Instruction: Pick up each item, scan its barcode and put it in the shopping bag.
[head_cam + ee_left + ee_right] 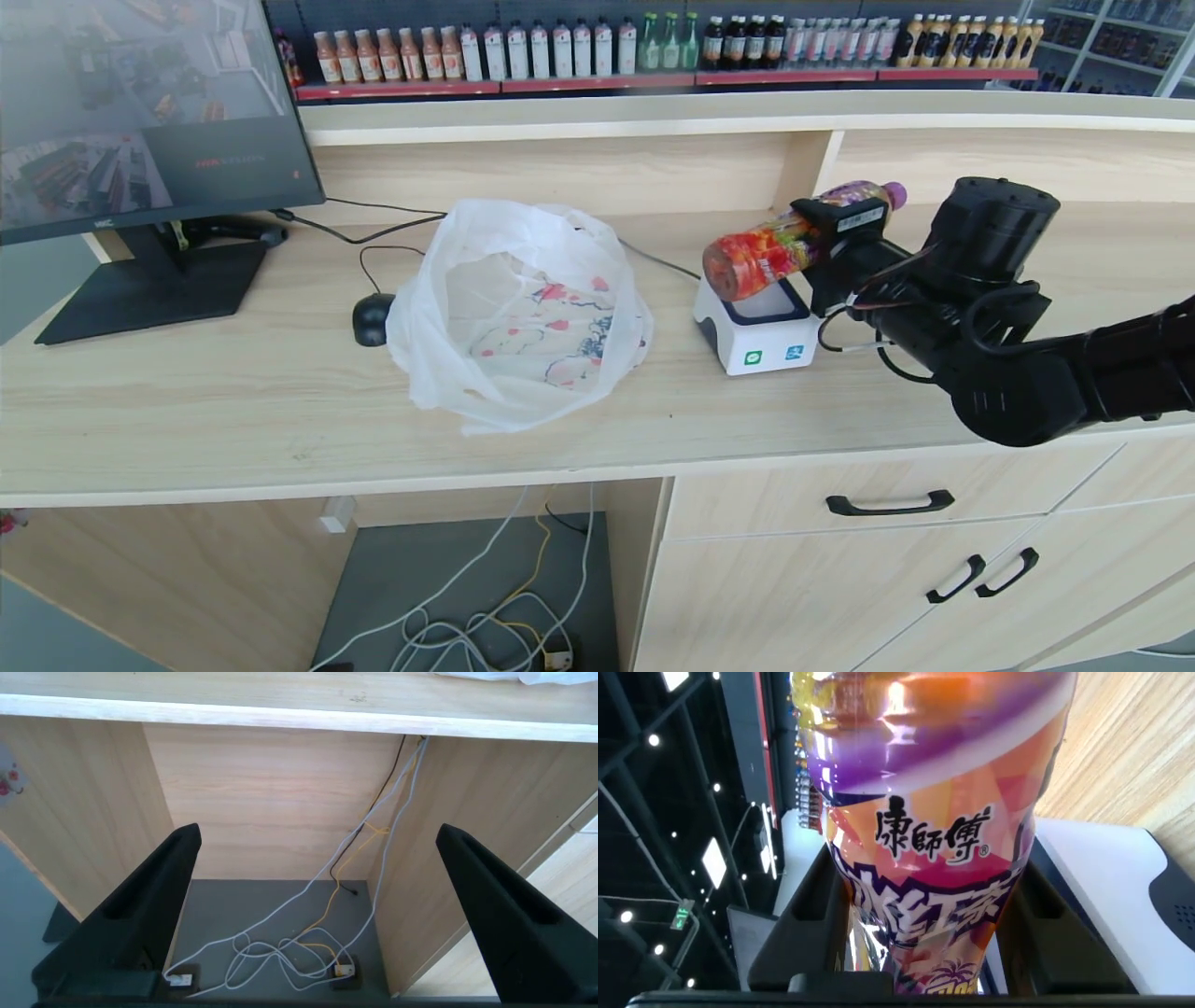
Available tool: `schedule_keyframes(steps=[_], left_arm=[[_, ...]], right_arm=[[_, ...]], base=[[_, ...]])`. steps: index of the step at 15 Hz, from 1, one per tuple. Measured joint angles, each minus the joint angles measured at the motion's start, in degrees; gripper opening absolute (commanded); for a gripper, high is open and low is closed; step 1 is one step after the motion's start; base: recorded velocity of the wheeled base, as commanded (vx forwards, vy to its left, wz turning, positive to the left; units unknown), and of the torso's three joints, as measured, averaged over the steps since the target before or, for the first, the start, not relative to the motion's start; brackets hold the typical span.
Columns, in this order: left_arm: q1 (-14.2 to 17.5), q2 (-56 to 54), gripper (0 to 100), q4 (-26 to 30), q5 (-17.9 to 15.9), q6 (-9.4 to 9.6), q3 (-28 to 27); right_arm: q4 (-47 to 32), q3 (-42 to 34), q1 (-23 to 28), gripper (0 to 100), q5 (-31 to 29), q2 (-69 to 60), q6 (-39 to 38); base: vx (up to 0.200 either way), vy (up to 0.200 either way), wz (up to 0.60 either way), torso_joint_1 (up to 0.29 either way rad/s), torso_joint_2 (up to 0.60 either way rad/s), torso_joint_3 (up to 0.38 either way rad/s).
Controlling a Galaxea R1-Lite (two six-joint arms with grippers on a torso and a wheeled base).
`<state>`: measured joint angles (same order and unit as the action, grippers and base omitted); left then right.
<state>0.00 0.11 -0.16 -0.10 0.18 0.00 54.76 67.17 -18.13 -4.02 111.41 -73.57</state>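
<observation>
The right gripper (924, 929) holds a colourful drink bottle (934, 812) tight between its two black fingers (808, 924), with the white scanner (1106, 887) and the wooden counter (1144, 747) behind it.

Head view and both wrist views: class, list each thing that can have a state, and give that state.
bottle: on its side, held over the scanner
right gripper: shut on the bottle
left gripper: open
shopping bag: mouth open
monitor: switched on
drawer: shut

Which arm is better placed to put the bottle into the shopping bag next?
Right, probably: the right gripper has its fingers around the bottle above the scanner, beside the bag. The left gripper is open in front of the counter.
</observation>
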Motion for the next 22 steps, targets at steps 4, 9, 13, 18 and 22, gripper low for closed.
schedule_keyframes(steps=[4, 9, 13, 18, 22], left_arm=[[0.0, 0.0, 100, 0.0, 0.0, 0.0, 0.0], [0.0, 0.0, 100, 0.0, 0.0, 0.0, 0.0], [0.0, 0.0, 100, 0.0, 0.0, 0.0, 0.0], [0.0, 0.0, 100, 0.0, 0.0, 0.11, 0.0], [0.0, 0.0, 100, 0.0, 0.0, 0.11, 0.0]], right_arm=[[0.6, 0.2, -0.9, 0, 0.4, -2.1, 9.5], [1.2, -0.5, -2.8, 0, 0.9, -5.6, 23.9], [11.9, -7.1, -5.5, 0, 0.8, -7.2, 43.6], [31.1, -23.3, -10.7, 0, 1.0, -7.7, 69.9], [35.1, -26.2, -11.4, 0, 1.0, -7.6, 79.1]], base=[[0.0, 0.0, 0.0, 0.0, 0.0, 0.0], [0.0, 0.0, 0.0, 0.0, 0.0, 0.0], [0.0, 0.0, 0.0, 0.0, 0.0, 0.0], [0.0, 0.0, 0.0, 0.0, 0.0, 0.0], [0.0, 0.0, 0.0, 0.0, 0.0, 0.0]])
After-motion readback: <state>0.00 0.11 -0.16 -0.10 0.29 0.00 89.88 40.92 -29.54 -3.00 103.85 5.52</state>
